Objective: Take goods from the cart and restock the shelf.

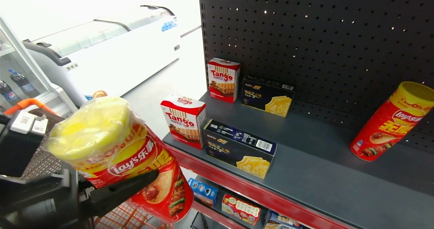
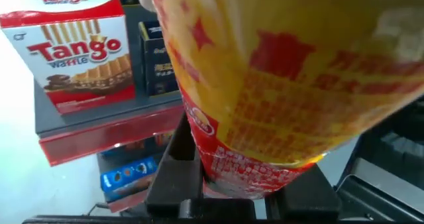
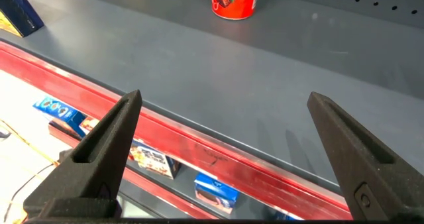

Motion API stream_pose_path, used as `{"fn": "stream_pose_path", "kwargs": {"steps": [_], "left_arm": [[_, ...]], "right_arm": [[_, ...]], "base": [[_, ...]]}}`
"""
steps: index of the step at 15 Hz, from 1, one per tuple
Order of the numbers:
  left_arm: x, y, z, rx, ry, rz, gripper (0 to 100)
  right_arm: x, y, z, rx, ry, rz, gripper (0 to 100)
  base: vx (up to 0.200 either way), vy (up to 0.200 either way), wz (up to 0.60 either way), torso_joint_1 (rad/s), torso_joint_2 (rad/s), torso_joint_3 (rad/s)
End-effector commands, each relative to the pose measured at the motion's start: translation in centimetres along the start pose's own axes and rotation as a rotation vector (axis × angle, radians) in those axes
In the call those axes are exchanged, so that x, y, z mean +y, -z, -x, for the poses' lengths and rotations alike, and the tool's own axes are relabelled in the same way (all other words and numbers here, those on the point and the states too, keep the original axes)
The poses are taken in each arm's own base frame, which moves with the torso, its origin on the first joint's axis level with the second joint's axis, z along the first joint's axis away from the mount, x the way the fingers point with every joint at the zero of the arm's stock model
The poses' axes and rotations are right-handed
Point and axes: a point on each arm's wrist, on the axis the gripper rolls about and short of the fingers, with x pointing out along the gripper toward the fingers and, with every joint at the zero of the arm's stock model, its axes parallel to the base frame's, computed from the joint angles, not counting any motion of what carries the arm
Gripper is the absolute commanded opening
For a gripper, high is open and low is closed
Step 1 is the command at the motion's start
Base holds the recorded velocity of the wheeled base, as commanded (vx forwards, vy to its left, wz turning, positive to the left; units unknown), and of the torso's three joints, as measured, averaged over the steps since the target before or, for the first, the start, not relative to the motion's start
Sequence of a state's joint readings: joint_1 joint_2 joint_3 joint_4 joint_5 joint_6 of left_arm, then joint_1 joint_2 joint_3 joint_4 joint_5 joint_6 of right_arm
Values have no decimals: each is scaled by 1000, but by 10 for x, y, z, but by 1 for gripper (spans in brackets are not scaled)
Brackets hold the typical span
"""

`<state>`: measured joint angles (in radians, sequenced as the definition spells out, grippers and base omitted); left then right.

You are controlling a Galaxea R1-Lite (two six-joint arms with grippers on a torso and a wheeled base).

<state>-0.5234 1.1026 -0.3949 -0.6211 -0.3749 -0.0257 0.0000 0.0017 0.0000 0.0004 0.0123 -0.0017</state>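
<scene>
My left gripper [image 1: 118,191] is shut on a red and yellow chip canister [image 1: 125,157] with a yellow lid. It holds the canister tilted in the air, left of the shelf's front corner; the same canister [image 2: 291,85] looms close in the left wrist view. A second chip canister [image 1: 393,122] stands on the grey shelf [image 1: 322,174] at the right, against the pegboard, and its base [image 3: 234,0] shows far off in the right wrist view. My right gripper [image 3: 228,148] hangs open just in front of the shelf's red edge [image 3: 199,141], holding nothing.
Two red wafer boxes [image 1: 184,120] [image 1: 223,79] and two dark cracker boxes [image 1: 239,149] [image 1: 268,95] stand on the shelf's left part. Lower shelves hold small boxes [image 1: 240,208]. The cart [image 1: 40,147] with its orange handle is at the left. A white freezer [image 1: 108,52] stands behind.
</scene>
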Motion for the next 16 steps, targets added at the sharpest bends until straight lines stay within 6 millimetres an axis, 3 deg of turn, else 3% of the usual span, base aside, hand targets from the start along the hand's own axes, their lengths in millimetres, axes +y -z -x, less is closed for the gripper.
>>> {"fn": "stream_pose_path", "kwargs": {"steps": [1, 6, 10, 16], "left_arm": [[-4, 0, -2, 2, 30, -2, 0], [-13, -8, -5, -25, 204, -20, 0], [-16, -8, -6, -22, 239, -22, 0], [-17, -10, -8, -26, 240, -23, 0]], "right_arm": [[0, 0, 0, 1, -1, 1, 100], [0, 0, 0, 2, -1, 0, 100], [0, 0, 0, 2, -1, 0, 100], [0, 0, 0, 2, -1, 0, 100]], "base": [[0, 0, 0, 0, 0, 0], [0, 0, 0, 0, 0, 0], [0, 0, 0, 0, 0, 0], [0, 0, -600, 2, 2, -1]]}}
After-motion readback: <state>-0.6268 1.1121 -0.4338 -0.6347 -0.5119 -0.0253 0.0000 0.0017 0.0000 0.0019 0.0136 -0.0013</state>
